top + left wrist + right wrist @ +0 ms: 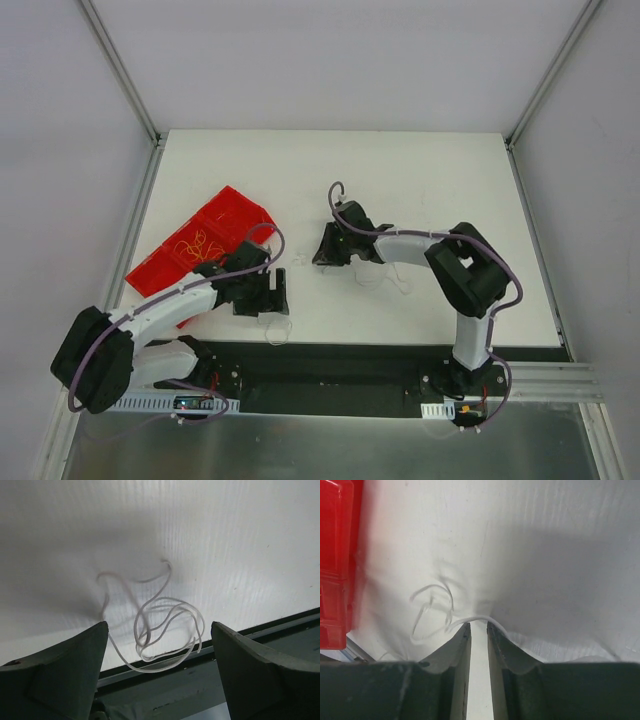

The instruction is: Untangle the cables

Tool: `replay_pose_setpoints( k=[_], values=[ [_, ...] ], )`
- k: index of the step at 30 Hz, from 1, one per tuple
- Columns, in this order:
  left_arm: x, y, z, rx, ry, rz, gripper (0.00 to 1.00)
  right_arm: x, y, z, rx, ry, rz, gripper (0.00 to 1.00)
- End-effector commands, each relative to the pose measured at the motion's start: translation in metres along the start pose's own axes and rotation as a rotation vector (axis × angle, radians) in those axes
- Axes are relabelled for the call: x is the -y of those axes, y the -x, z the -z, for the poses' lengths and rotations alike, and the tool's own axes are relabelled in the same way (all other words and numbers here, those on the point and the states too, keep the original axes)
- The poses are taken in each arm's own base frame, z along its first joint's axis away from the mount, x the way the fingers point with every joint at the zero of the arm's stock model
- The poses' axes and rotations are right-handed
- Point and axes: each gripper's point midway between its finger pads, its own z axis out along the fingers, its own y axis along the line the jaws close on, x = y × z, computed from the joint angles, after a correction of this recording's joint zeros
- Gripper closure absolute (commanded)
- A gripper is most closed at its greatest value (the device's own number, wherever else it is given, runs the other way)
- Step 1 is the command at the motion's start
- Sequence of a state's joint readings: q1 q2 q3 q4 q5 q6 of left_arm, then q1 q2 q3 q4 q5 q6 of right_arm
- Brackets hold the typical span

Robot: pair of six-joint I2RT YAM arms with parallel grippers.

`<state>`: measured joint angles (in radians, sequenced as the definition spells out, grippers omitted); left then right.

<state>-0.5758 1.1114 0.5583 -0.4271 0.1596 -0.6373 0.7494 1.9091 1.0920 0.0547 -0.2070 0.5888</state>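
Observation:
My left gripper (262,297) is wide open and empty, low over the table's front edge. A loopy whitish cable (275,328) lies between its fingers in the left wrist view (152,670), touching neither. My right gripper (325,250) is at mid-table, its jaws only a narrow gap apart (478,625). A thin whitish cable (477,619) arcs across its fingertips, and I cannot tell if it is pinched. Another faint whitish loop (432,607) lies just to the left. Yellow and orange cables (195,243) lie curled in the red tray (240,205).
The red tray stands at the table's left, next to my left arm, and its edge shows in the right wrist view (335,555). A black strip (250,645) runs along the table's front edge. Metal frame posts stand at the back corners.

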Motion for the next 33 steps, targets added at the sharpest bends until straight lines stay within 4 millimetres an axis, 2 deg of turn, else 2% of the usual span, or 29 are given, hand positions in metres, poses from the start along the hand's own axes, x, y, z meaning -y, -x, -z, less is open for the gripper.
replay_pose_setpoints(
  k=[1, 7, 12, 16, 20, 21, 24, 25, 28, 33],
  values=[
    [0.002, -0.019, -0.009, -0.066, 0.074, -0.074, 0.17, -0.024, 0.001, 0.013, 0.045, 0.120, 0.067, 0.78],
    [-0.002, -0.033, -0.019, -0.109, 0.224, -0.193, 0.17, -0.023, -0.002, 0.024, 0.088, 0.170, 0.070, 0.78],
    [-0.013, -0.037, -0.023, -0.128, 0.385, -0.252, 0.31, -0.023, -0.006, 0.026, 0.090, 0.188, 0.075, 0.78],
    [-0.016, -0.048, -0.024, -0.141, 0.442, -0.288, 0.34, -0.024, -0.006, 0.031, 0.099, 0.205, 0.076, 0.78],
    [-0.017, -0.054, -0.028, -0.140, 0.478, -0.322, 0.61, -0.022, -0.007, 0.035, 0.112, 0.214, 0.077, 0.78],
    [-0.018, -0.053, -0.028, -0.134, 0.489, -0.325, 0.72, -0.024, -0.007, 0.036, 0.116, 0.221, 0.078, 0.78],
    [-0.017, -0.042, -0.023, -0.077, 0.502, -0.333, 0.97, -0.023, -0.010, 0.038, 0.111, 0.229, 0.078, 0.78],
    [-0.017, -0.036, -0.018, -0.047, 0.502, -0.337, 1.00, -0.023, -0.010, 0.039, 0.113, 0.232, 0.079, 0.78],
    [-0.014, -0.018, 0.001, 0.045, 0.495, -0.355, 1.00, -0.023, -0.010, 0.042, 0.129, 0.241, 0.081, 0.78],
    [-0.024, 0.023, 0.049, 0.185, 0.489, -0.281, 1.00, -0.026, -0.011, 0.041, 0.118, 0.261, 0.082, 0.78]
  ],
)
